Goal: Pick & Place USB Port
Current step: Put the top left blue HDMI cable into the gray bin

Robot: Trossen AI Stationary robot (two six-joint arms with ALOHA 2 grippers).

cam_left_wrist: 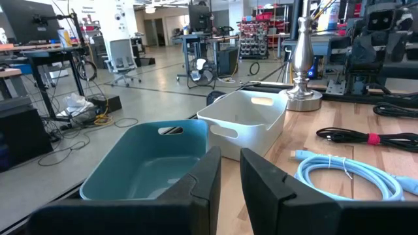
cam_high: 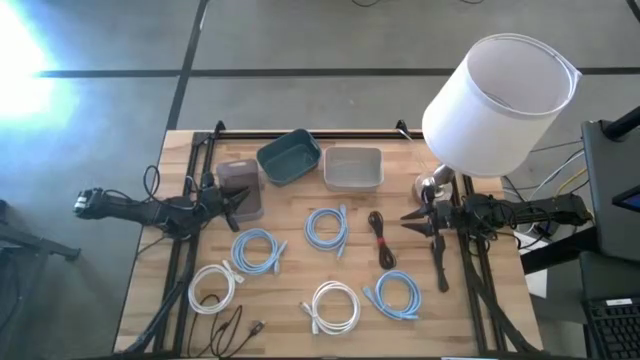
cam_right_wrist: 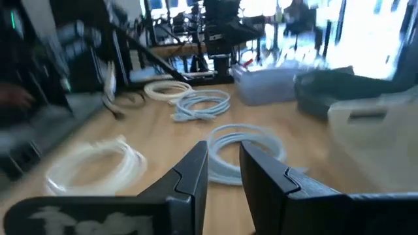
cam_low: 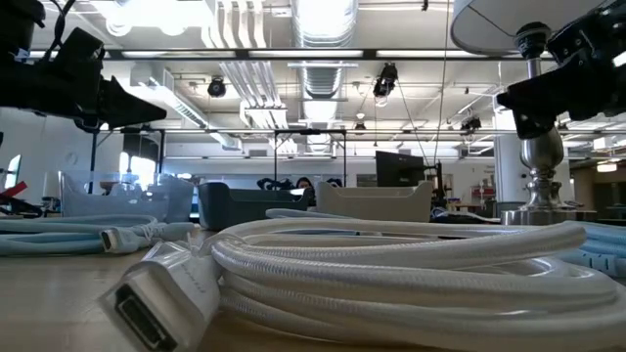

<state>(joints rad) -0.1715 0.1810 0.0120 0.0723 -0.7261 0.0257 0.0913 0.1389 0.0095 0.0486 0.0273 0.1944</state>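
Cables lie between our two grippers. The left gripper [cam_high: 238, 203] hangs nearly closed and empty just behind a blue cable [cam_high: 258, 249]; the right gripper [cam_high: 412, 222], equally narrow and empty, sits beside the black cable [cam_high: 379, 240].

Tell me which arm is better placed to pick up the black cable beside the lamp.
The right arm, probably. The right gripper hovers just beside the black cable, while the left gripper is across the table near the clear bin.

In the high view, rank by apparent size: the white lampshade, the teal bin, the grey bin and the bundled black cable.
1. White lampshade, though it stands nearer the camera.
2-3. Teal bin and grey bin, too alike to rank.
4. Bundled black cable, smallest.
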